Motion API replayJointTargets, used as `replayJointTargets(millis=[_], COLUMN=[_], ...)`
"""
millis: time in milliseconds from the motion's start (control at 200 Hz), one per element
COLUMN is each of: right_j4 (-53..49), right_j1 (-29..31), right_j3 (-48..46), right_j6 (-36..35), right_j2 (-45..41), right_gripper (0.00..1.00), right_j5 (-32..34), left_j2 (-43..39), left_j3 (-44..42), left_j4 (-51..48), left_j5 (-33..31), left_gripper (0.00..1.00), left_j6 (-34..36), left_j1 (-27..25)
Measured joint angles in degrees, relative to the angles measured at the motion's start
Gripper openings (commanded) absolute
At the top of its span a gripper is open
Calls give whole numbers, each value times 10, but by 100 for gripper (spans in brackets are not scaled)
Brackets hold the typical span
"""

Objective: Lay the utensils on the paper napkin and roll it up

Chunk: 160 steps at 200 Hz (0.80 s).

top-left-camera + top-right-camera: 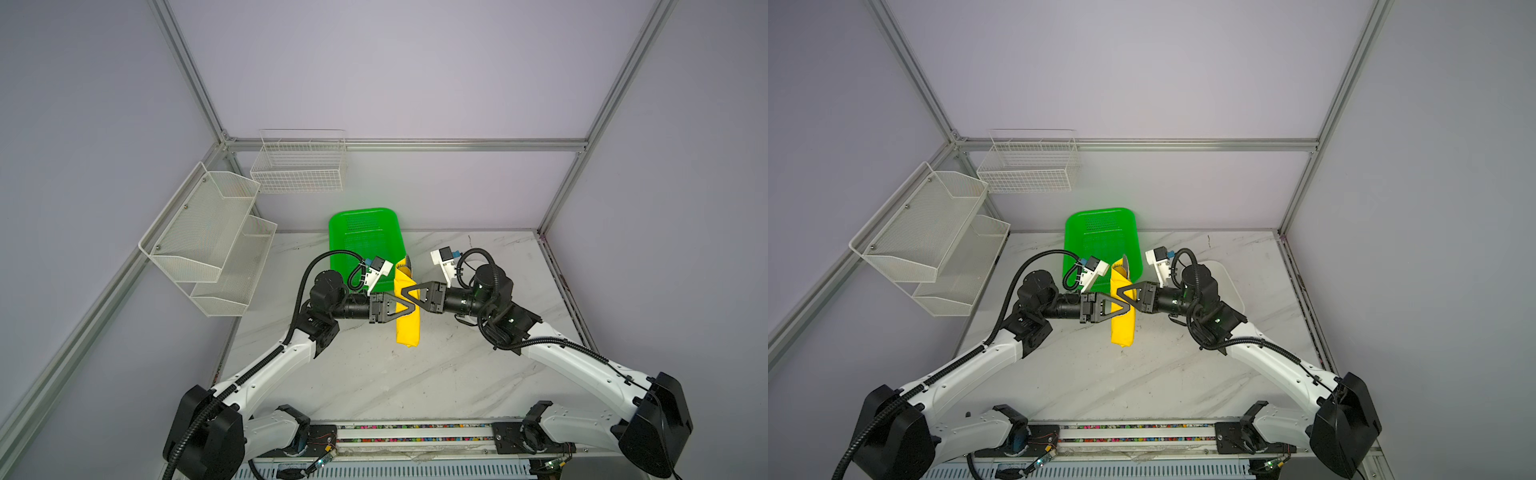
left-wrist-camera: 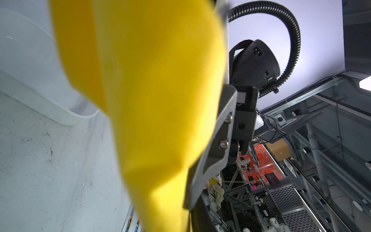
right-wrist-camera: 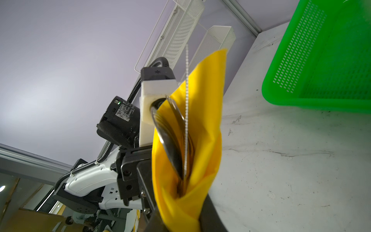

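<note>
The paper napkin [image 1: 408, 328], rolled around the utensils [image 3: 172, 140], is held over the table [image 1: 415, 386], near the green basket [image 1: 345, 226]. Its long axis runs near-to-far, with the utensil heads pointing to the far end. The right gripper [image 1: 404, 293] clamps the roll. The left gripper [image 1: 412, 307] meets the roll, but its grip cannot be determined.

surface: marble table [image 1: 415, 382] | on it: green basket [image 1: 361, 232], white tray [image 1: 1231, 282]

The rolled thin paper napkin [image 1: 408, 330] was bright yellow, the slim metal utensils [image 3: 170, 138] shiny silver, the perforated plastic basket [image 1: 361, 232] vivid green, the counter [image 1: 415, 382] white marble veined grey.
</note>
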Motion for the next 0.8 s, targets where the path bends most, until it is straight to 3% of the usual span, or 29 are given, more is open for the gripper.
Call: replayJointTargets(millis=[100,180,300,560,800], right_j4=[10,16,28,57,89], right_j1=[0,0,0,-2,-2], right_j3=[-7,-12,-20,-27,-36], right_j6=[1,3,6,17,33], right_j2=[-3,-6,-10,-13,-13], right_gripper=[16,15,15,14,15], right_j5=[2,5,11,14,12], left_j2=[0,0,-1,-4,-3], left_j3=[0,0,0,-1,-1], left_j4=[1,0,-3,-6,-7], left_j5=[1,3,5,11,12], left_gripper=[29,42,53,59,55], left_j6=[0,0,8,12,10], left_j1=[0,-1,-1,-1,-1])
